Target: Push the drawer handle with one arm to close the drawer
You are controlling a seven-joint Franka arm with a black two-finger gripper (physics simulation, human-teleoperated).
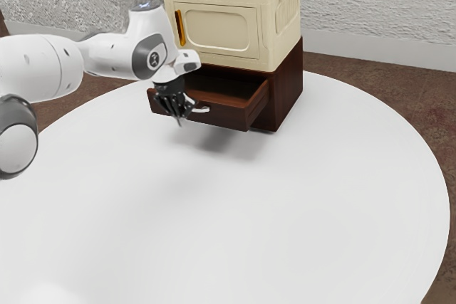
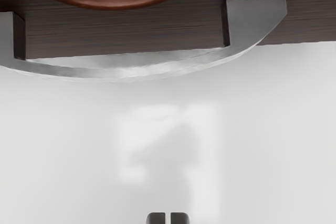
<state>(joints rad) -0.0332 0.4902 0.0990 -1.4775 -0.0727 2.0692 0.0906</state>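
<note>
Nearest spreads the round white worktop [image 1: 235, 247]; by its far edge, a brown cabinet [image 1: 288, 87] has its drawer [image 1: 221, 117] pulled out. Before the silver handle [image 1: 201, 109] hangs the end effector [image 1: 182, 117], its fingertips practically pressed together, pinching nothing.

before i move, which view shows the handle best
The wrist view: the handle is large there, its bar curving between two posts, one cut by the picture's edge. In the exterior view it is small, partly behind the gripper.
</note>
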